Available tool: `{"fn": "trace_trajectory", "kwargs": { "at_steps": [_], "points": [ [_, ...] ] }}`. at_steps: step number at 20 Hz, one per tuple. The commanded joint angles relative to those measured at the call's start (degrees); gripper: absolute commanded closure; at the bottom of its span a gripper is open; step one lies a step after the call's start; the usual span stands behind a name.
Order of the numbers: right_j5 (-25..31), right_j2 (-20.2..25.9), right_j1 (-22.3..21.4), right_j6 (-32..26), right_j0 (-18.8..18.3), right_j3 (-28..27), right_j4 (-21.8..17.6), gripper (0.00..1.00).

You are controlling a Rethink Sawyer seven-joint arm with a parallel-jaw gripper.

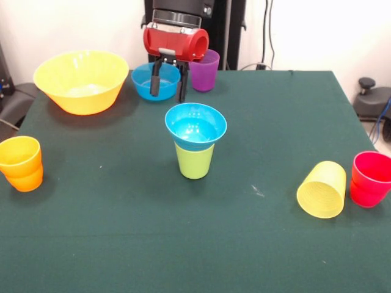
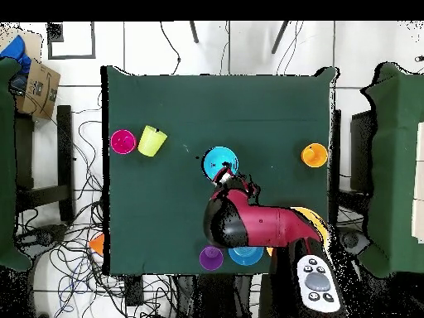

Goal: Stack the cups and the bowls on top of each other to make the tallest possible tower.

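Note:
The tower is a small blue bowl [image 1: 195, 126] seated in the mouth of an upright lime green cup [image 1: 194, 162] at the table's middle; it also shows in the overhead view [image 2: 220, 161]. My gripper [image 1: 169, 93] hangs open and empty just behind the tower on the robot's side, in front of a second blue bowl [image 1: 144, 83]. In the overhead view the gripper [image 2: 228, 177] is close to the tower's rim. A purple cup [image 1: 204, 70] stands beside that bowl. A large yellow bowl [image 1: 81, 80] sits at the far left. The purple bowl is out of view.
An orange cup [image 1: 21, 163], seemingly two nested, stands at the left edge. A yellow cup [image 1: 322, 189] lies on its side at the right, next to an upright red cup [image 1: 371, 179]. The green cloth covers the table [image 1: 122, 244].

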Motion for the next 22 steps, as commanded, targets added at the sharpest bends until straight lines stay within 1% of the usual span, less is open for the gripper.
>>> {"fn": "trace_trajectory", "kwargs": {
  "at_steps": [1,6,9,12,14,15,22],
  "points": [
    [6.1,3.4,2.2,-3.4,-0.9,3.2,-5.4,0.00],
    [7.1,3.2,1.8,-3.5,-1.7,3.8,-6.3,0.00],
    [10.3,2.7,1.2,-4.6,-1.9,3.6,-6.3,0.00],
    [11.8,2.1,1.5,-5.0,-2.1,3.5,-6.5,0.00],
    [12.3,1.7,1.8,-5.2,-2.4,3.6,-6.8,0.00],
    [12.2,1.9,1.9,-5.3,-3.2,4.0,-7.1,0.00],
    [12.8,0.9,2.0,-5.1,-4.5,4.9,-9.3,0.00]
  ]
}}
